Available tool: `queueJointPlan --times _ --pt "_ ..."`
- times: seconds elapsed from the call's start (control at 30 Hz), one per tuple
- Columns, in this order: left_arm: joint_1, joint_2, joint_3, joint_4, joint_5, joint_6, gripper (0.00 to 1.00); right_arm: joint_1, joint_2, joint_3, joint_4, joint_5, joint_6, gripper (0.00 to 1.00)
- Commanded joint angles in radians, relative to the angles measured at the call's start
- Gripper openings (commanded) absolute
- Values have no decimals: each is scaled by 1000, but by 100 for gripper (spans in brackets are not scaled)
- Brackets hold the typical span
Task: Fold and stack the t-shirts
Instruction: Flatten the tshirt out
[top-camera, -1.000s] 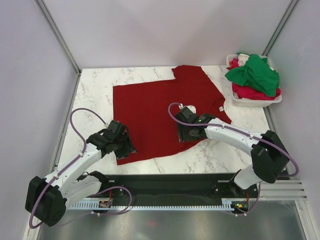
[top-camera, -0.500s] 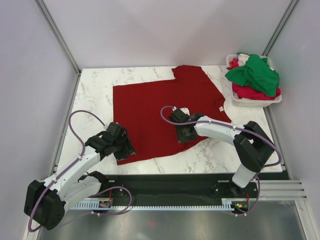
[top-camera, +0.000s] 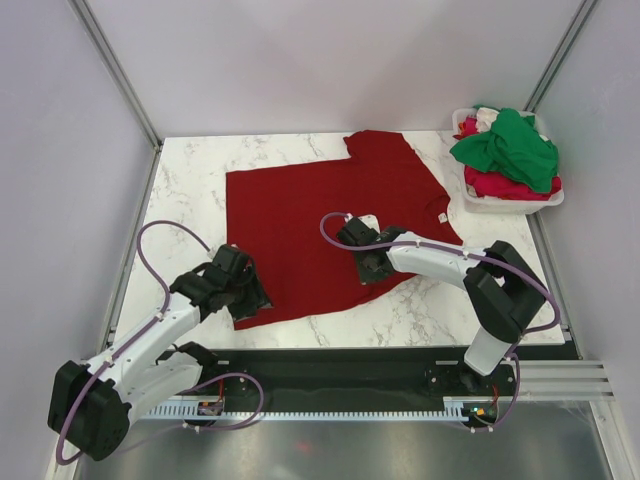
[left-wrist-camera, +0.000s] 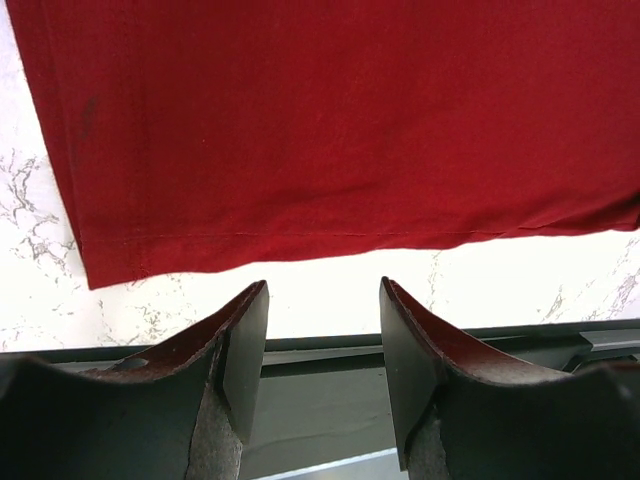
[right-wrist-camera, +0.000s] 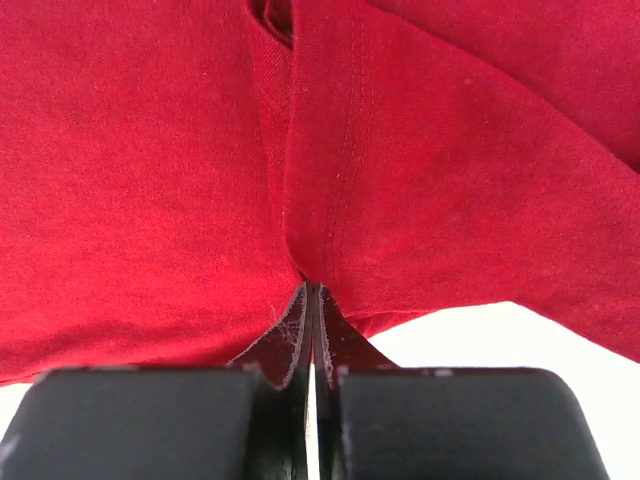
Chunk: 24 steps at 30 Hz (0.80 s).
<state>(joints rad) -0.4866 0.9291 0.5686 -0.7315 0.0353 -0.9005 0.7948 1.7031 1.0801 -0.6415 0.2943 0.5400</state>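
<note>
The dark red shirt (top-camera: 320, 220) lies spread on the white, grey-veined marble counter (top-camera: 190, 180), its soft knit lightly rippled. The right end effector (right-wrist-camera: 312, 300) is closed tight, its dark tapered fingers pinching a raised ridge of cloth at the stitched near hem. The left end effector (left-wrist-camera: 323, 300) stands open and holds nothing, just short of the hem's left corner. A crumpled green shirt (top-camera: 510, 145) and a lighter red shirt (top-camera: 500, 185) heap in the white basket (top-camera: 510, 206).

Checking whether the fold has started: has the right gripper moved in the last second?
Yes. The right gripper, shut on the dark red t-shirt, has moved down, towards the counter.
</note>
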Motion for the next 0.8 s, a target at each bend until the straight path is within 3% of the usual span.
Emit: queueJointPlan --times 0.0,0.17,0.37,0.77 --pt "-4 -13 -6 23 -15 6 56 6 -3 15 22 37 -5 0" --pt "-4 -24 -24 23 -2 -9 54 4 -111 35 -67 162 14 0" --pt "-6 -52 -47 20 24 -37 54 -2 -426 20 -208 341 115 0" --pt "-44 -72 -93 -8 57 -140 54 0 -945 -180 -460 307 472 0"
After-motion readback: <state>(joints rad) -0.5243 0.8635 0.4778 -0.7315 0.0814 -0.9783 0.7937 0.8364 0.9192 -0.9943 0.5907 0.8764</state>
